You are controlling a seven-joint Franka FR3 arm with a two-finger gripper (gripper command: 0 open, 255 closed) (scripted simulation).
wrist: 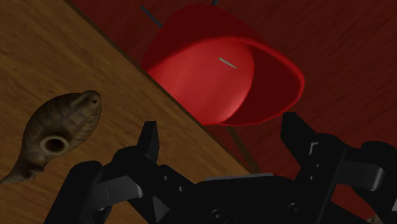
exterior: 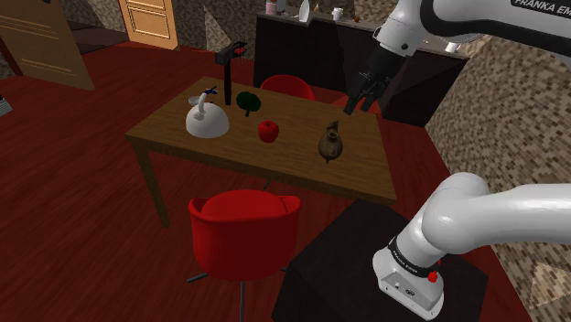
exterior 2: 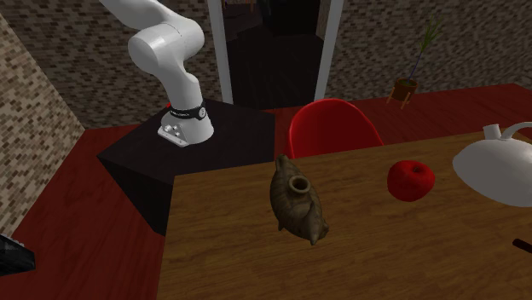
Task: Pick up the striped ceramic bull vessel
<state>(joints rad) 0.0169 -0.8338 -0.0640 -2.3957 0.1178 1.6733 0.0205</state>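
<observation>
The bull vessel (exterior: 330, 143) is a brown, faintly striped pot with a round mouth on its back, standing on the wooden table (exterior: 174, 137) near the shoulder view's right end. The second exterior view has the vessel (exterior 2: 297, 201) close to the table's (exterior 2: 239, 256) edge. My black gripper (exterior: 359, 103) hangs open in the air above and beyond the vessel, over the table's far edge. In the wrist view the vessel (wrist: 57, 130) lies off to one side of the open gripper (wrist: 224, 137), well outside the fingers (wrist: 149, 143), which frame a red chair (wrist: 222, 70).
A red apple (exterior: 268, 131), a white kettle-like vessel (exterior: 207, 119) and a dark green object (exterior: 246, 99) share the table. A black post (exterior: 229, 64) stands at its far side. Red chairs sit at the near side (exterior: 243, 229) and the far side (exterior: 287, 87).
</observation>
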